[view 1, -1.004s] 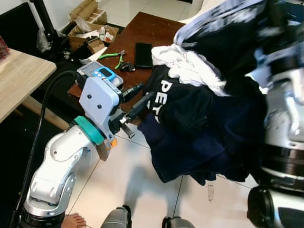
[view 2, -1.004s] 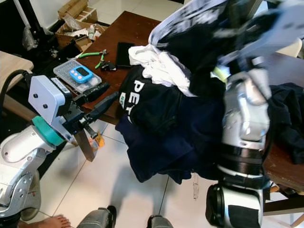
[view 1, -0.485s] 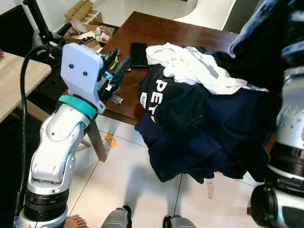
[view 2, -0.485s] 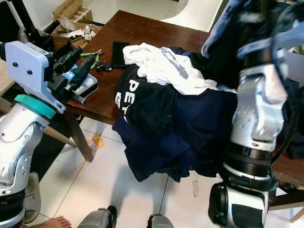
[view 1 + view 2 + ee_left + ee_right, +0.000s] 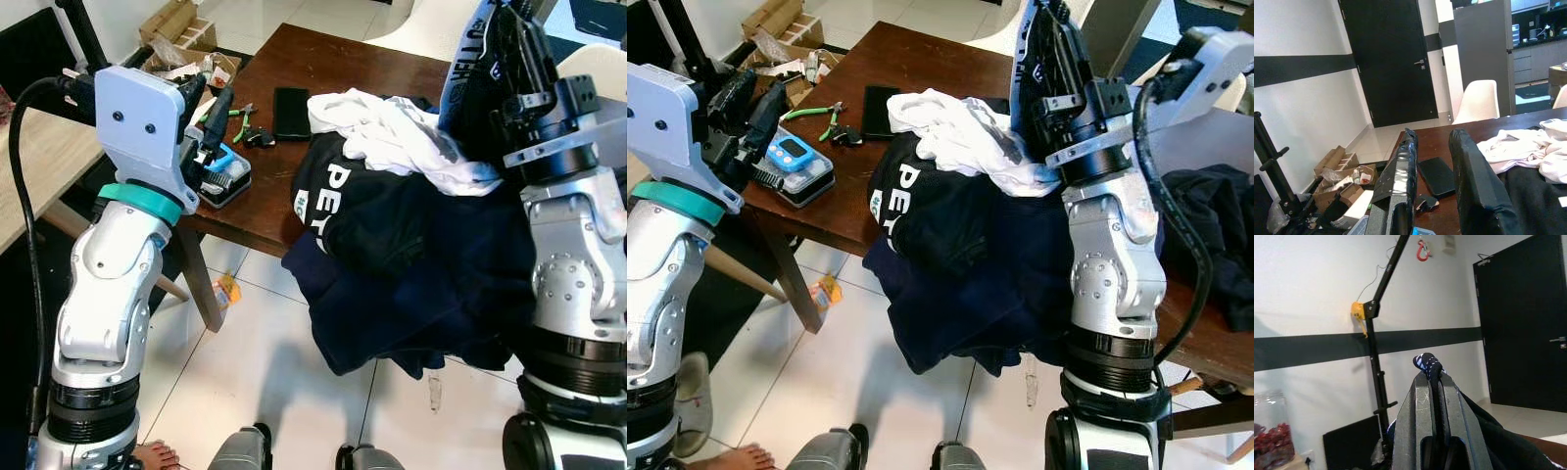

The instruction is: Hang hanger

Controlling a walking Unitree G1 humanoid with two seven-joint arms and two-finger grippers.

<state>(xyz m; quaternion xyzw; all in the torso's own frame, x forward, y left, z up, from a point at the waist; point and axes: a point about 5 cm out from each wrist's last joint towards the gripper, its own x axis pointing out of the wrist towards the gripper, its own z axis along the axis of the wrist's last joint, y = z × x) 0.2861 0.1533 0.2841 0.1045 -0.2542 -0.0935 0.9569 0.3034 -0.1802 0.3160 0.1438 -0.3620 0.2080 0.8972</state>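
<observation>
While the right gripper (image 5: 1434, 382) pinches dark blue cloth (image 5: 1426, 363) (raised high), the left gripper (image 5: 1435, 161) hovers parted, holding nothing.

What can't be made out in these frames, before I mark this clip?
- Hanger: none can be told apart; the right gripper is shut on a dark garment that covers whatever is inside it.
- Rail or hook to hang on: not identifiable.
- Table: its right part lies under the clothes pile.
- Garment lettering: folded, partly readable.
- Left gripper: open, holding nothing.
</observation>
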